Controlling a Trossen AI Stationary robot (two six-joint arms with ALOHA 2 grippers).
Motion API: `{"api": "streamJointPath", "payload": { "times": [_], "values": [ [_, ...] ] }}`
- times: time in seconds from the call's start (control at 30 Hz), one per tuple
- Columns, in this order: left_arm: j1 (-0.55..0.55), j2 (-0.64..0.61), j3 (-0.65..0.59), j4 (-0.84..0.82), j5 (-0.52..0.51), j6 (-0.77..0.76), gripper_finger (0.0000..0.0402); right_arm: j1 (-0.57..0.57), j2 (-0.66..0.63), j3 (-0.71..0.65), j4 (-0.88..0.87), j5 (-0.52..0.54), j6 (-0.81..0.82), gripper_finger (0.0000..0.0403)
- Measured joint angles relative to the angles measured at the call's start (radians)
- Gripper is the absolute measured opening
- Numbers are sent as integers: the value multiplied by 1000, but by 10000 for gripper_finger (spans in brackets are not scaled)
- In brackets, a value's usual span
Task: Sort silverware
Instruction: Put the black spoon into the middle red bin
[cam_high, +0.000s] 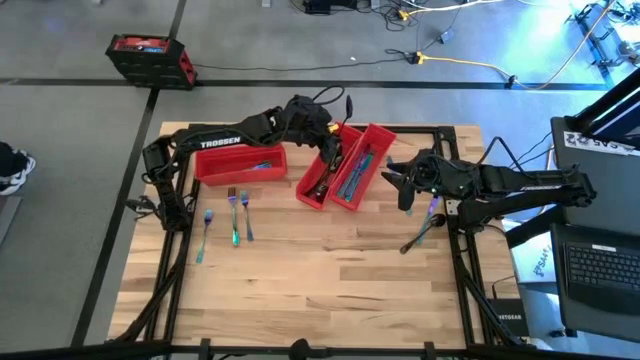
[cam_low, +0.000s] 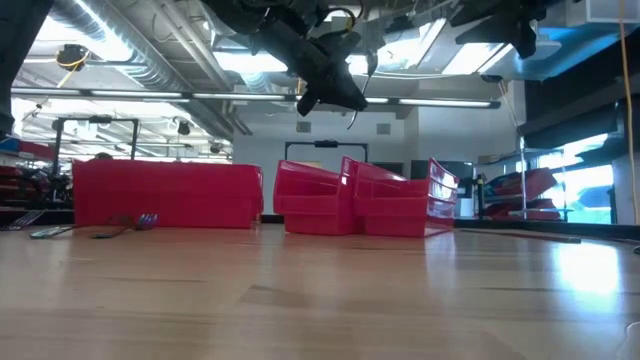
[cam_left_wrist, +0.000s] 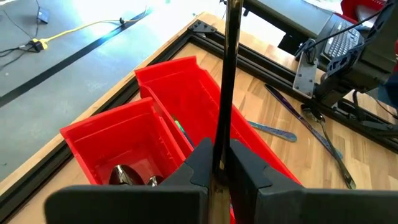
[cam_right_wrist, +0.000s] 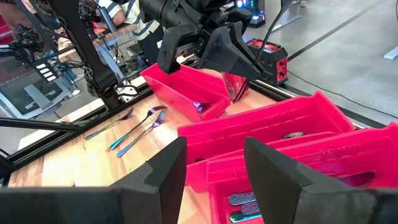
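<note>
My left gripper (cam_high: 333, 128) hangs over the two slanted red bins (cam_high: 322, 178) (cam_high: 362, 165) in the middle of the table, shut on a slender dark piece of silverware (cam_left_wrist: 227, 74); I cannot tell which kind. The bin below it (cam_left_wrist: 118, 140) holds dark spoons (cam_left_wrist: 127, 175), and its neighbour (cam_left_wrist: 186, 93) holds teal pieces (cam_high: 357, 170). My right gripper (cam_high: 400, 188) (cam_right_wrist: 217, 168) hovers open to the right of the bins, touching nothing. Three pieces (cam_high: 232, 218) lie flat on the table's left part. Several more pieces (cam_high: 428, 220) lie on its right part, under my right arm. My left gripper pinches the dark piece of silverware between its two fingertips (cam_left_wrist: 202, 163), at a point along the shaft (cam_left_wrist: 217, 152). The shaft sticks up from the fingertips, crosswise to the fingers. The piece is lifted clear, above the bins.
A third red bin (cam_high: 240, 163) lies crosswise near the far left, with pieces inside. A dark frame (cam_high: 460, 130) runs round the table. The near half of the wooden top (cam_high: 320, 290) is bare. A red and black case (cam_high: 150, 58) stands on the floor beyond the table.
</note>
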Motion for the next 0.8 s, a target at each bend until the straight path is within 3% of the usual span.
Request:
{"api": "streamJointPath", "payload": {
  "times": [0.8],
  "values": [
    [-2,90,-2,-59,-55,-44,9,0,0,0,3,0,0,145]
  ]
}}
